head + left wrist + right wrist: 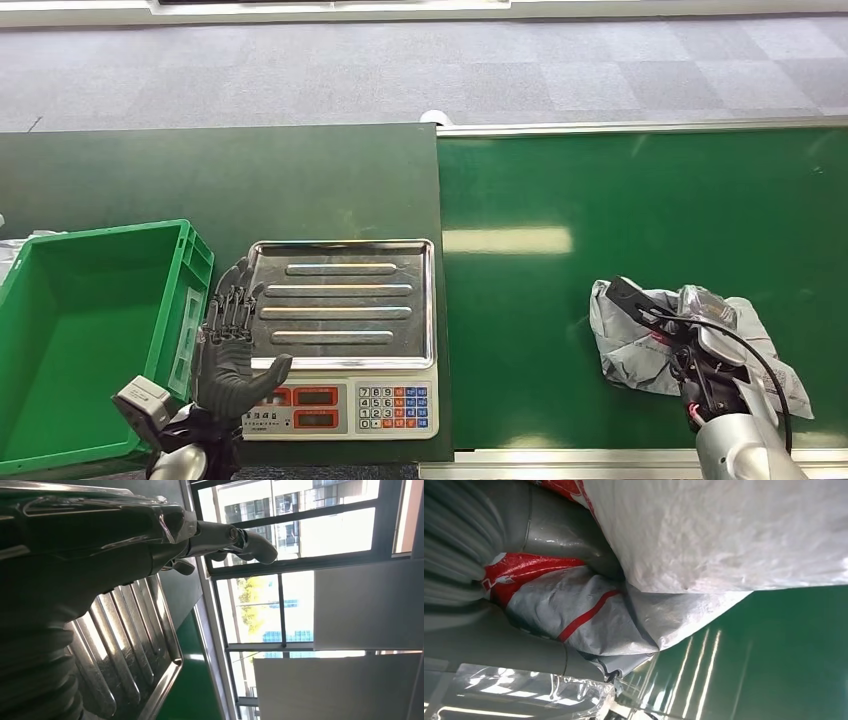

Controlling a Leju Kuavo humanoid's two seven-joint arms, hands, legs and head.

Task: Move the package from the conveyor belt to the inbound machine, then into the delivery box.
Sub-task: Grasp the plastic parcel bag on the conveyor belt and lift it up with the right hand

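the fingers [640, 308] of the right hand [680, 345] are clenched around the crumpled grey package [625, 345], which lies low on the green conveyor belt [620, 200], so the pickup looks to be the step in hand. the left hand [232, 350] hovers released, fingers spread, at the near left corner of the inbound machine [345, 300]. the next move calls for lifting the package across onto its steel tray, beside the green delivery box [170, 300].
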